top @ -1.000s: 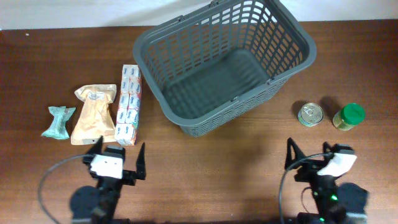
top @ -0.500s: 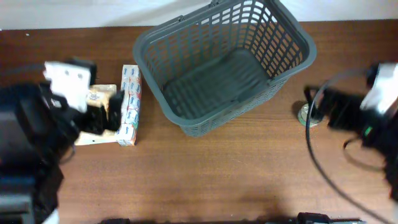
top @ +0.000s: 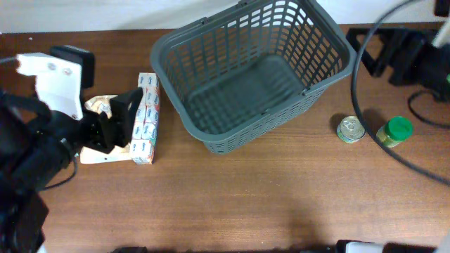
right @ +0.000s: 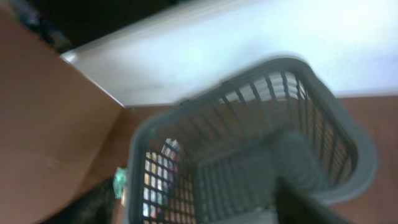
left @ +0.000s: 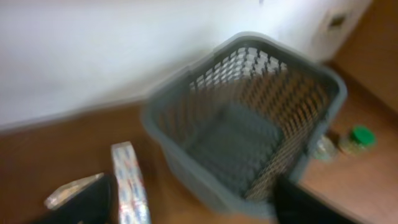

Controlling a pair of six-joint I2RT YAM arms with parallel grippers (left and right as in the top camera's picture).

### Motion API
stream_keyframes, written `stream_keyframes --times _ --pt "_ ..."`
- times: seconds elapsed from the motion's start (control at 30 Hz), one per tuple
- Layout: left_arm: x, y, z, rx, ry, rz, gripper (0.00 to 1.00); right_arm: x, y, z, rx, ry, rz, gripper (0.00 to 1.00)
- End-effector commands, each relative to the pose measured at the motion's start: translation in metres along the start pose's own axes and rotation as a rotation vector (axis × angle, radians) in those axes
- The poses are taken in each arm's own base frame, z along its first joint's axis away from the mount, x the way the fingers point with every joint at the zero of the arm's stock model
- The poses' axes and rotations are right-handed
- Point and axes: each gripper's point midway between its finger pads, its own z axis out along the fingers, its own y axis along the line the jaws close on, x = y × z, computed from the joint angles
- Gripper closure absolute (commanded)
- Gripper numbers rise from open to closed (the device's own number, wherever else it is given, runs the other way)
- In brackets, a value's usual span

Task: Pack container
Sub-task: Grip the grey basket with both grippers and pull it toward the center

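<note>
The container, a large dark grey lattice basket (top: 246, 91), stands empty at the back middle of the table. It also shows in the left wrist view (left: 249, 143) and the right wrist view (right: 249, 162), both blurred. My left gripper (top: 116, 119) is open and empty, hovering over a tan pouch (top: 95, 153) and next to a long printed box (top: 145, 118). My right gripper (top: 373, 53) is open and empty, high at the back right beside the basket's right corner. A small tin can (top: 350, 129) and a green-lidded jar (top: 395, 131) stand right of the basket.
The left arm hides most of the tan pouch and all of the teal packet in the overhead view. The teal packet shows just left of the basket in the right wrist view (right: 118, 180). A black cable (top: 365, 119) loops over the right side near the can.
Both arms have left the table's front edge. The left one moved over the pouch and box. The right one swung to the back right, uncovering the can and jar.
</note>
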Motion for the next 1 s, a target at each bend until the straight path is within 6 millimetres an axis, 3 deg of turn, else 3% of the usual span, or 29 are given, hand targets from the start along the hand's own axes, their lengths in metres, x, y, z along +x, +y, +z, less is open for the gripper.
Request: stream_keyframes --times 0.0,0.07,0.1,0.13,0.33,0.6,0.97 --pt "0.025 -0.009 0.029 0.096 0.157 -0.130 0.60 0.010 -0.036 0.034 0.077 0.098 0.068 0.55" --pt "0.038 -0.013 0.038 0.111 0.225 -0.142 0.96 0.019 -0.047 0.048 0.086 0.151 0.100 0.80" --pt "0.043 -0.015 0.042 0.122 0.254 -0.145 0.98 0.021 -0.050 0.054 0.090 0.167 0.107 0.92" --pt "0.046 -0.018 0.046 0.134 0.278 -0.148 0.98 0.024 -0.053 0.061 0.088 0.185 0.108 0.96" --pt "0.063 -0.047 0.068 0.223 0.384 -0.110 0.98 0.036 -0.070 0.088 0.179 0.249 0.069 0.96" --pt "0.107 -0.095 0.082 0.222 0.538 0.048 0.98 0.050 -0.086 0.115 0.293 0.308 0.032 0.96" --pt "0.191 -0.140 0.123 0.366 0.707 0.094 0.98 0.080 -0.103 0.158 0.305 0.433 0.057 0.96"
